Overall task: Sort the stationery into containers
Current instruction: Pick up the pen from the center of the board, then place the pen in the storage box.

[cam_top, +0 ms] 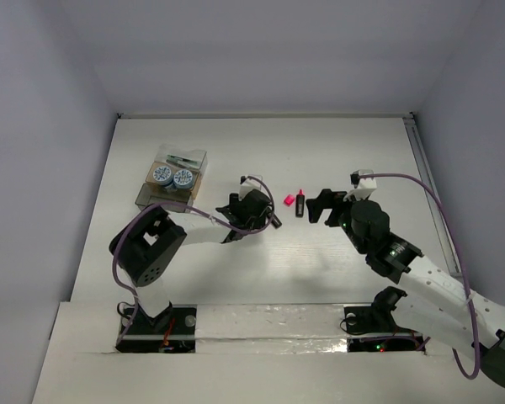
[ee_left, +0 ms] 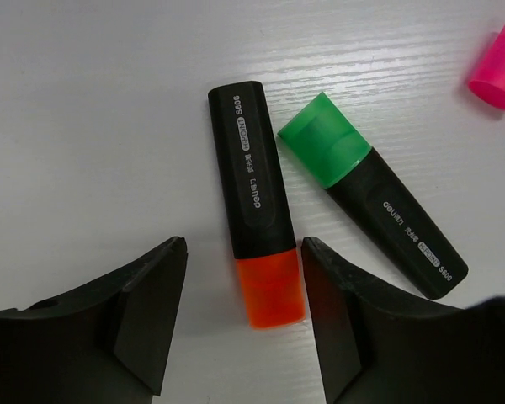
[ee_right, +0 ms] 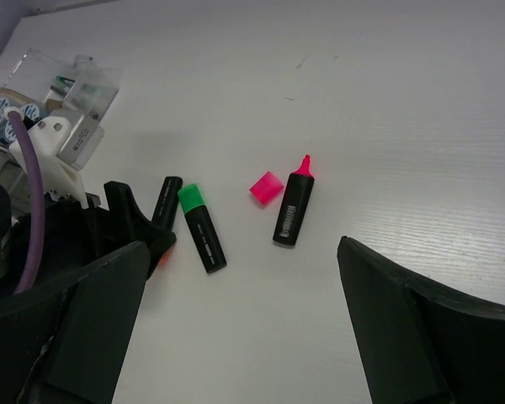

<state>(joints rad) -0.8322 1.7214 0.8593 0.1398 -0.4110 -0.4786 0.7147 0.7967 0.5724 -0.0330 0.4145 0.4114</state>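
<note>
An orange-ended black marker (ee_left: 257, 227) lies flat on the white table, with a green-capped marker (ee_left: 370, 194) just to its right. My left gripper (ee_left: 244, 242) is open, its jaws either side of the orange end without touching it. A loose pink cap (ee_right: 267, 187) lies beside an uncapped pink marker (ee_right: 292, 210). My right gripper (ee_right: 242, 246) is open and empty, to the right of these markers. The clear boxes (cam_top: 172, 177) at back left hold two blue-white discs (cam_top: 162, 174) and thin pens (cam_top: 183, 158). In the top view my left gripper (cam_top: 254, 215) hides the orange and green markers.
The purple cable of my left arm (ee_right: 29, 194) loops near the boxes. A rail runs along the table's right edge (cam_top: 421, 160). The white walls stand close behind and to both sides.
</note>
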